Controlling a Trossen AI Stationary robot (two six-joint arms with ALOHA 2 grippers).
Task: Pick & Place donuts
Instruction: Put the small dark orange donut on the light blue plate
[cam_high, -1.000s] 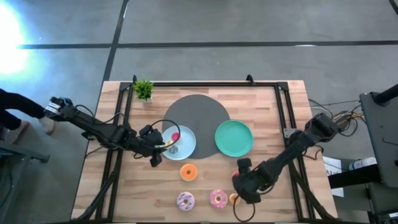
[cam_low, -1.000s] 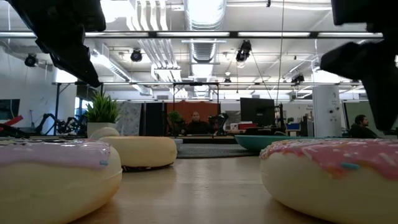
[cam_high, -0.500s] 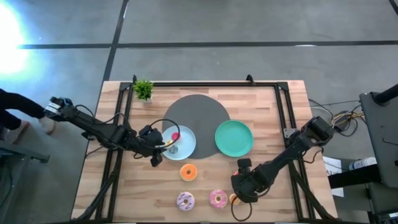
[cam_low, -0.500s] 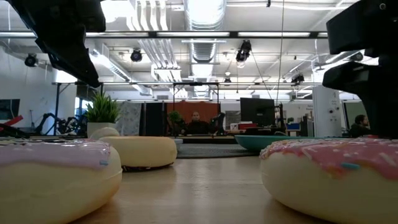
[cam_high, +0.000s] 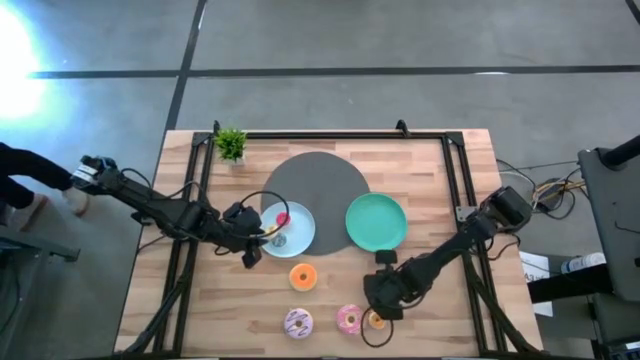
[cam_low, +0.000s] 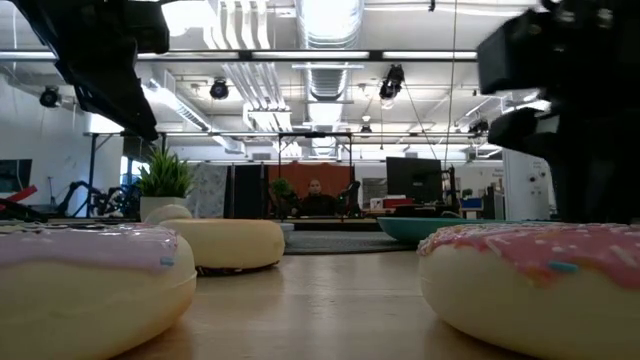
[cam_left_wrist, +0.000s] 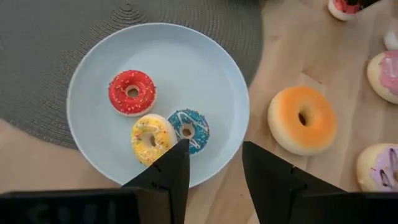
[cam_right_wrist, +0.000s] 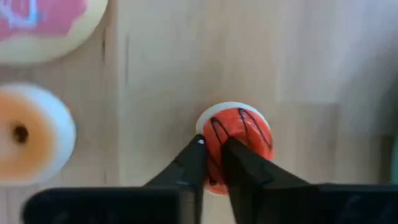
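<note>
My right gripper (cam_right_wrist: 212, 146) is shut on a tiny red donut with dark stripes (cam_right_wrist: 239, 140) on the wood near the table's front; in the high view the gripper (cam_high: 378, 300) hides it. Beside it lie a tiny orange donut (cam_high: 376, 320), a pink donut (cam_high: 349, 319), a white-purple donut (cam_high: 298, 323) and an orange donut (cam_high: 303, 277). My left gripper (cam_left_wrist: 214, 155) is open above the near rim of the light blue plate (cam_left_wrist: 93, 81), which holds red (cam_left_wrist: 132, 92), yellow (cam_left_wrist: 149, 138) and blue (cam_left_wrist: 188, 129) tiny donuts. My right gripper pinches the red donut between its two fingers (cam_right_wrist: 194, 163), on the rim at the side nearest the gripper (cam_right_wrist: 214, 134). The fingers come from above, pointing down. I cannot tell whether the donut still rests on the table.
A green plate (cam_high: 376, 222) and a big grey disc (cam_high: 315, 175) lie in the middle of the table, and a small potted plant (cam_high: 231, 144) stands at the far left corner. A black frame (cam_high: 450, 160) runs along the table's edges.
My right gripper has gone toward the table's left edge, over the small red donut that showed beside it before; the gripper now covers that donut in the high view.
</note>
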